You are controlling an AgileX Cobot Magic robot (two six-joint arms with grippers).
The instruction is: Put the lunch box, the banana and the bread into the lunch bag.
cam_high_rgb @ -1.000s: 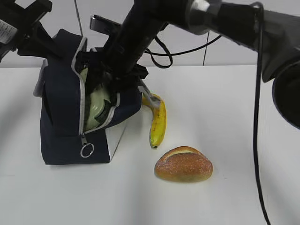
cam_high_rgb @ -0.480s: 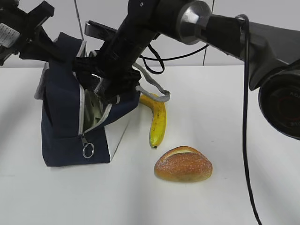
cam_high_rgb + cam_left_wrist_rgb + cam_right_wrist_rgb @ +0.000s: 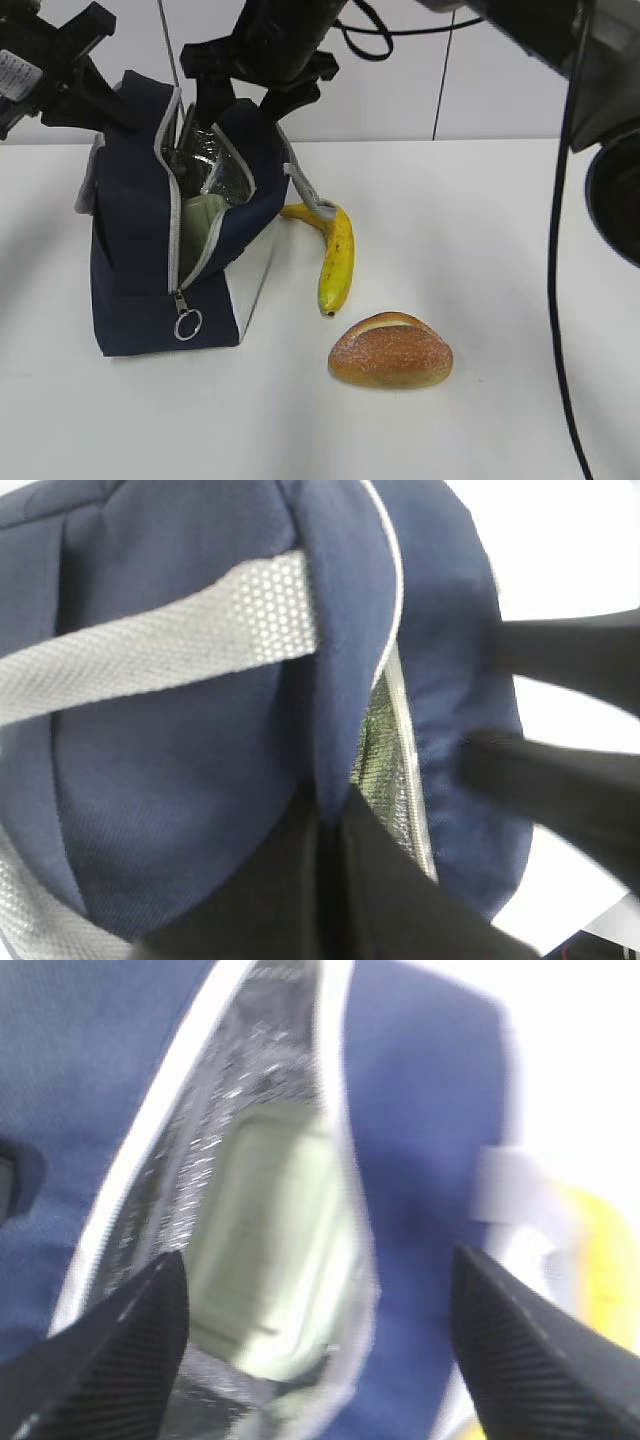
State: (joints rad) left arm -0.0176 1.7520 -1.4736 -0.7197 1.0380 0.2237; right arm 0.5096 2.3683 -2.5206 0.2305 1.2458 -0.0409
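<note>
The navy lunch bag stands open at the left of the table. The lunch box lies inside it, its sage-green lid showing through the opening; the right wrist view looks down on it. My left gripper is shut on the bag's left flap at its rim and holds it up. My right gripper is open and empty just above the opening, its fingers wide apart. The banana lies right of the bag. The bread lies in front of the banana.
A grey strap handle hangs off the bag's right side over the banana's far end. The zipper's ring pull hangs at the bag's front. A white wall stands behind the table.
My right gripper has risen out of the bag, open, and left the lunch box inside. The bag's right flap has sprung back up. Banana and bread have not moved.
</note>
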